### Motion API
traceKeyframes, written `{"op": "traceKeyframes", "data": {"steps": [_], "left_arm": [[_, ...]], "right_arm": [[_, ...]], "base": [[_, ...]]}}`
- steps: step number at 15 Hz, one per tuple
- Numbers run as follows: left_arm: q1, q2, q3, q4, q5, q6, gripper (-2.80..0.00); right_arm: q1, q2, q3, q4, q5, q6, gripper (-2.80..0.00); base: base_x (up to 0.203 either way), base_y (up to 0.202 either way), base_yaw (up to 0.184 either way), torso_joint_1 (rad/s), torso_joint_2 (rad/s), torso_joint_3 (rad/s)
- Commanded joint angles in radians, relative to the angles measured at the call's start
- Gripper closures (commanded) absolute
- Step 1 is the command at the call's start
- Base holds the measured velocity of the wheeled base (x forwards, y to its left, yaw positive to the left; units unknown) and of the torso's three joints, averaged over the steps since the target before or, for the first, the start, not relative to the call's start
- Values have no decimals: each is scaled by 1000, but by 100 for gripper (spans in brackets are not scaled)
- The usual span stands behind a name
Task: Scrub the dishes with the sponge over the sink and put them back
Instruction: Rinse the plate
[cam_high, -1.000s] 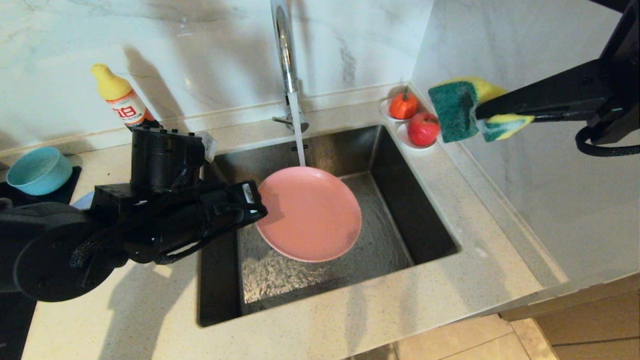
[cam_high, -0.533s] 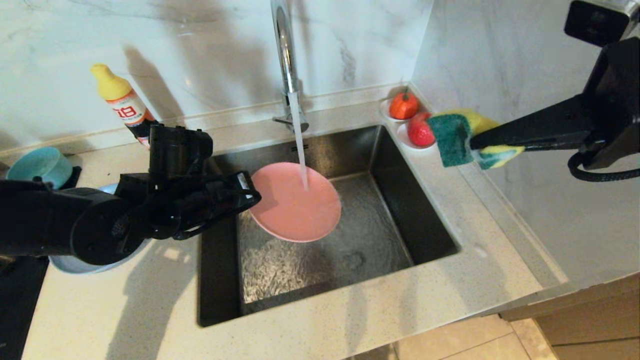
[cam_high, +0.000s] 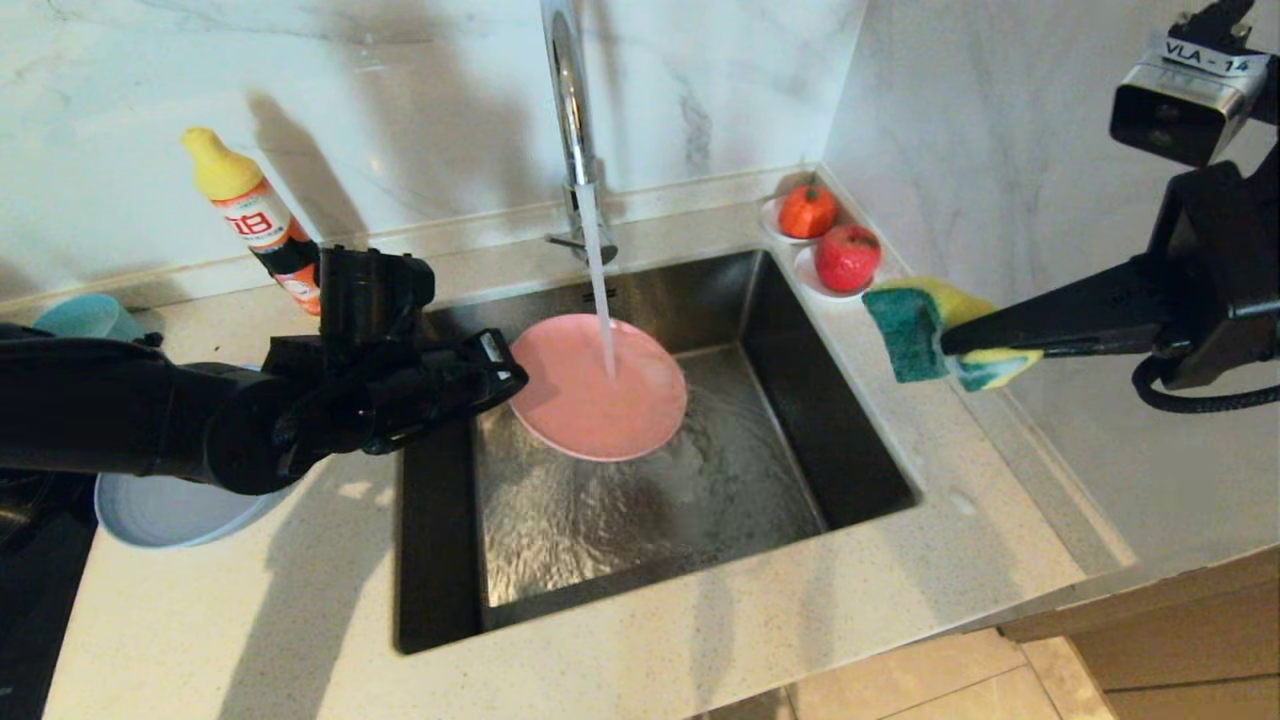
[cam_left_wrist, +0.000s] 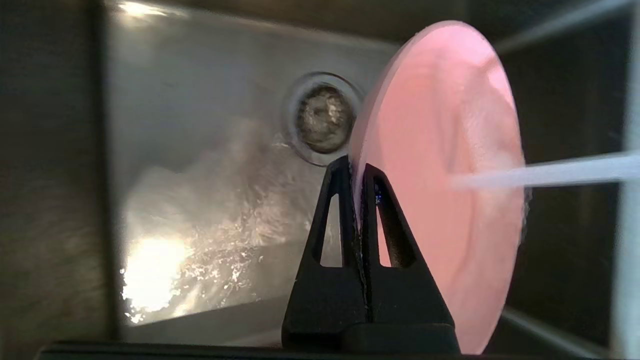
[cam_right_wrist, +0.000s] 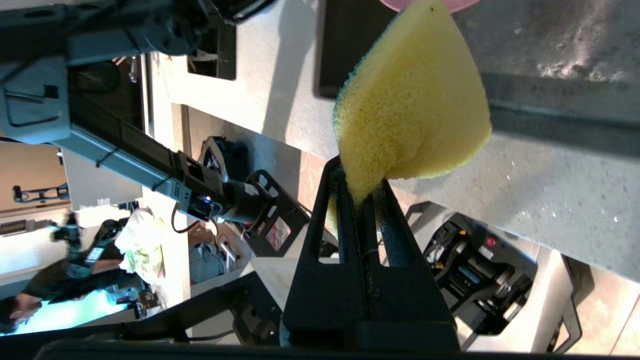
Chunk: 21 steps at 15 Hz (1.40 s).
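Nearest me on my left, the pale bluish-white plate (cam_high: 165, 510) lies on the tabletop (cam_high: 700, 650) with nothing on it, half hidden under my left arm, and the teal bowl (cam_high: 85, 315) peeks out behind that arm; I cannot see into it. My left gripper (cam_high: 505, 375) is clamped on the rim of the pink plate (cam_high: 600, 385), holding it tilted over the sink (cam_high: 850, 440) with the tap's (cam_high: 570, 100) stream striking its face and water sheeting across the basin floor around the strainer drain (cam_left_wrist: 322, 118). My right gripper (cam_high: 955, 345) pinches one end of the sponge (cam_high: 915, 330), green scouring side turned toward the sink, above the tabletop beside the basin's right rim. So the plate lies to the left of the sponge and lower, well apart; I judge the right arm must carry it leftward and down. At the far corner, two small saucers (cam_high: 800, 275) each hold one red fruit (cam_high: 847, 256).
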Motion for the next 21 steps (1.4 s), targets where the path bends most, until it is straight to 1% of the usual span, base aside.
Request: {"op": "traceKeyframes", "data": {"steps": [1, 3, 5, 8, 10, 16, 18, 21], "left_arm": [[-7, 28, -8, -25, -34, -1, 0], [-15, 40, -10, -69, -62, 1, 0], [-16, 40, -10, -115, -117, -2, 0], [-16, 44, -2, -159, -165, -14, 0], [-16, 49, 1, -163, -171, -19, 0], [-25, 55, 3, -172, -249, -48, 0], [-28, 56, 14, -177, -250, -46, 0], [-27, 50, 33, -174, -230, -34, 0]], "right_arm": [[-12, -9, 33, -20, 4, 2, 0], [-13, -13, 57, -45, 6, 1, 0], [-12, -13, 65, -47, 6, 0, 0], [-12, -20, 73, -48, 6, 0, 0], [-12, -20, 77, -50, 6, -6, 0], [-12, -20, 81, -48, 6, -6, 0], [-12, -22, 93, -50, 6, -6, 0], [-12, -27, 99, -50, 6, -10, 0]], "base": [[0, 0, 0, 0, 0, 0], [0, 0, 0, 0, 0, 0], [0, 0, 0, 0, 0, 0], [0, 0, 0, 0, 0, 0], [0, 0, 0, 0, 0, 0], [0, 0, 0, 0, 0, 0], [0, 0, 0, 0, 0, 0], [0, 0, 0, 0, 0, 0]]}}
